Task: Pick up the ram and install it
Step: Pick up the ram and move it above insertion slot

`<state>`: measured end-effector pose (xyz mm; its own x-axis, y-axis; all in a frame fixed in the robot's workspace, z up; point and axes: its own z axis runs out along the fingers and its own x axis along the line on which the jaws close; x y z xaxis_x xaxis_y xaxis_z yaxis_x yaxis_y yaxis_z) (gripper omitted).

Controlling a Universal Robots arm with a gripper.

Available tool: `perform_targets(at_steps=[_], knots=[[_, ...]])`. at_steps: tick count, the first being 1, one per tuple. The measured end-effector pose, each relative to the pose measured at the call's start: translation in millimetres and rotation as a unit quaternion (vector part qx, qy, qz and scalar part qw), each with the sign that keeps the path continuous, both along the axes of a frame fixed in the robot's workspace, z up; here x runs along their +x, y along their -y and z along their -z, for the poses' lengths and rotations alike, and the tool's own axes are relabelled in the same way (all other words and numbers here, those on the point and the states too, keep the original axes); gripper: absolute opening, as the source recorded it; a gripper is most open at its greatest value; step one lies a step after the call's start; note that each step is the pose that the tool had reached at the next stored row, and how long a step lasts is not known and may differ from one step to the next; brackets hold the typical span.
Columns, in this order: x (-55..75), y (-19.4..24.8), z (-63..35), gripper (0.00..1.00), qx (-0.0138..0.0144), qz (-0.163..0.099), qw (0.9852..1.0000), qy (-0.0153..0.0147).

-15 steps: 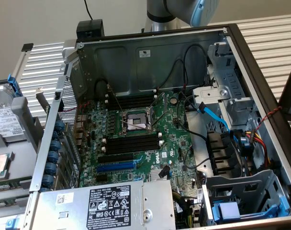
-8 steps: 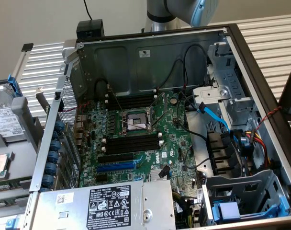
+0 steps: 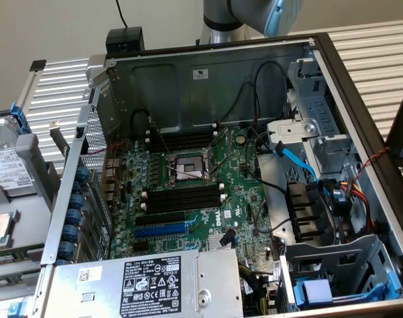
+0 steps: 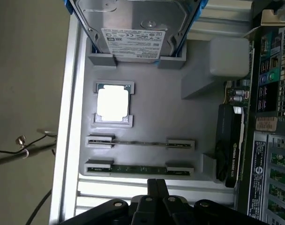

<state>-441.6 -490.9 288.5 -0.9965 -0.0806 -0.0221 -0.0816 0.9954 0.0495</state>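
Right, the arm [image 3: 254, 16] is up behind the open computer case [image 3: 360, 99], and on the wrist camera the gripper [image 4: 156, 182] hangs over the grey parts tray [image 4: 180, 122] that sits beside the case. Its fingers [image 4: 152, 187] are pressed together with nothing between them, so it's a closed, empty hand.

And there's the ram [image 4: 138, 169], the thin green stick. It stands on its long edge in its cradle on the tray, held at both ends by the little grey end blocks. It's the cradle closest to the fingertips, which are near it but clear of it. The neighbouring cradle [image 4: 140, 143] shows just a thin line (empty or edge-on, I can't say). Further along the tray sit a processor chip [image 4: 113, 103] and a hard drive [image 4: 133, 23], both out of the way.

Over in the case, the long black slots [image 3: 181, 199] on the green motherboard [image 3: 244, 199] look bare from where I stand, and so does the blue slot [image 3: 160, 230].

So, by my reckoning, we're at the very start. The stick hasn't been gripped or lifted, and nothing is seated in the board. Both the pickup and the install are undone.
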Motion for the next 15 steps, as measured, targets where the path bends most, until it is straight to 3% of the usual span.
perform_targets(at_steps=[3,7,11,15], knots=[[-0.1,0.0,0.0,0.11,0.0000,-0.027,0.9996,0.0005],[0.0,0.0,0.0,0.11,0.0000,-0.063,0.9980,0.0010],[0.0,0.0,0.2,0.11,0.0000,-0.100,0.9950,0.0014],[0.0,0.0,0.7,0.11,0.0001,-0.136,0.9907,0.0017]])
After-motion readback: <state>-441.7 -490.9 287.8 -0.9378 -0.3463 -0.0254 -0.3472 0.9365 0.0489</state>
